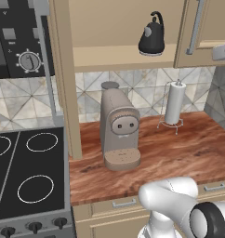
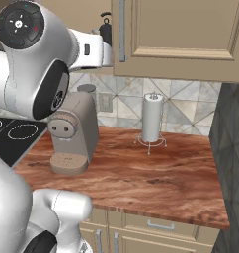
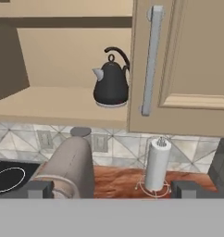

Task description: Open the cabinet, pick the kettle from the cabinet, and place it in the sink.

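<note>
A stovetop [image 1: 30,172] is seen at the left, then a taupe coffee machine [image 1: 118,130] on the table [image 1: 179,158]. Above, the black kettle [image 1: 152,37] is set upright on the shelf of the opened cabinet [image 1: 205,32]. The end effector [image 3: 111,187] is held released, well apart from it.

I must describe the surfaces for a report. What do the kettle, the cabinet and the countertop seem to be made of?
Kettle: glossy black, probably enamelled metal or plastic; it shows soft highlights.
Cabinet: matte beige painted wood, judging by the recessed panel; its bar handle looks like brushed silver metal.
Countertop: reddish wood with visible grain streaks, slightly polished.
</note>
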